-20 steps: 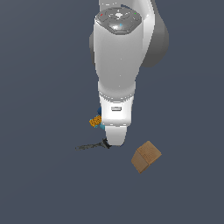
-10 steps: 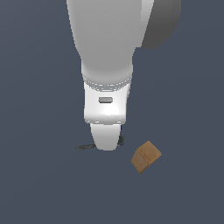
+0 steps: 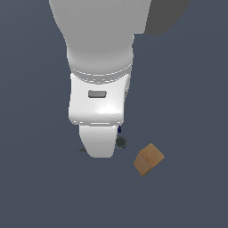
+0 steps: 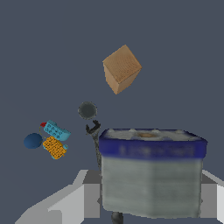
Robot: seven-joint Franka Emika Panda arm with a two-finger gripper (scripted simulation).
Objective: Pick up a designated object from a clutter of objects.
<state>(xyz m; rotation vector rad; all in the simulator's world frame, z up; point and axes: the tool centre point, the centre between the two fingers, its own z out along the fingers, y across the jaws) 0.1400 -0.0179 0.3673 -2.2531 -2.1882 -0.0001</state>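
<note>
The designated object (image 4: 151, 175), a pale grey-white block with a dark blue rim, fills the near part of the wrist view. My gripper (image 4: 148, 199) is shut on it, with one grey finger (image 4: 65, 201) showing on each side. The object hangs well above the floor. Far below lies the clutter of objects: a blue ball (image 4: 33, 141), a cyan block (image 4: 57, 130), an orange block (image 4: 55, 147), a grey disc (image 4: 87, 110) and a thin dark tool (image 4: 94, 135). In the exterior view the white arm (image 3: 100, 111) hides the gripper; only a dark blue sliver (image 3: 119, 129) shows beside it.
A tan box (image 3: 149, 159) (image 4: 121, 68) lies apart from the cluster, toward the exterior view's right. The grey disc (image 3: 120, 142) and the dark tool's tip (image 3: 81, 150) peek out from under the arm. The floor is plain dark grey.
The arm has grown much larger in the exterior view, coming closer to the camera. It now covers the orange and cyan blocks seen a second ago. The tan box has not moved.
</note>
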